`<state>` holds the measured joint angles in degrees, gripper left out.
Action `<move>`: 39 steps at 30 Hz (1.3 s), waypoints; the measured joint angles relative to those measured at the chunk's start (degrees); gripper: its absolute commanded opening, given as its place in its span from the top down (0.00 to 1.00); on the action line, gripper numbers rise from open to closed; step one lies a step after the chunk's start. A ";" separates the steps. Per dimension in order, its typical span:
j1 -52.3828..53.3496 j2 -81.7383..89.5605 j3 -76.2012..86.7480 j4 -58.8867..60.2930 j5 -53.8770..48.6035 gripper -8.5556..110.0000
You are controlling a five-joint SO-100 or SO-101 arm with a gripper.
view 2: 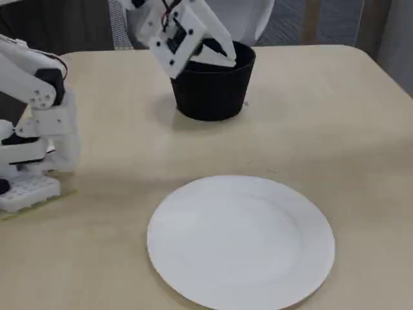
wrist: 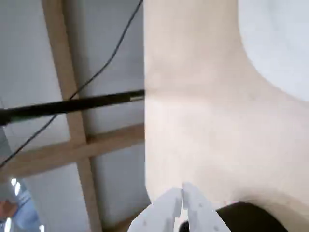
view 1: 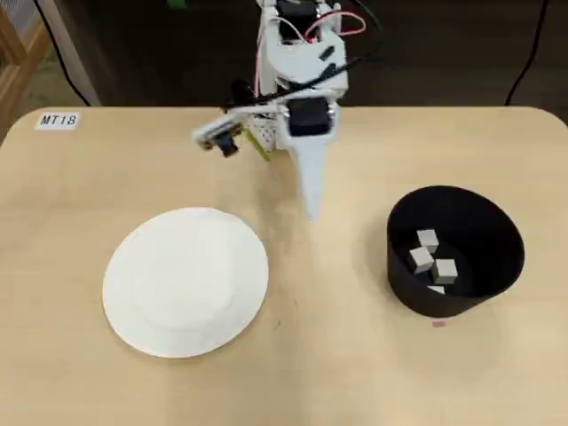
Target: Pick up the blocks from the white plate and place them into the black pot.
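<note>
The white plate (view 1: 186,280) (view 2: 242,242) lies on the left half of the table in the overhead view, with nothing on it. To its right stands the black pot (view 1: 454,248) (view 2: 213,87), and several small off-white blocks (view 1: 422,259) lie on its floor. My gripper (view 1: 311,209) (wrist: 182,193) (view 2: 227,59) hangs above bare table between plate and pot, nearer the far edge. Its fingers are pressed together and hold nothing. The wrist view catches a slice of the plate (wrist: 280,38) at top right and the pot's rim (wrist: 246,217) at the bottom.
The arm's base (view 1: 302,53) (view 2: 32,129) sits at the table's far edge in the overhead view. A paper label reading MT18 (view 1: 59,120) is stuck near the far left corner. A black cable (wrist: 72,104) and a wooden frame (wrist: 72,145) lie beyond the table edge.
</note>
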<state>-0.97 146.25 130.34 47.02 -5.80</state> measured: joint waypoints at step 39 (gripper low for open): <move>-2.64 39.73 44.47 -1.41 0.70 0.90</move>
<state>-3.60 185.98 174.81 45.62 -5.10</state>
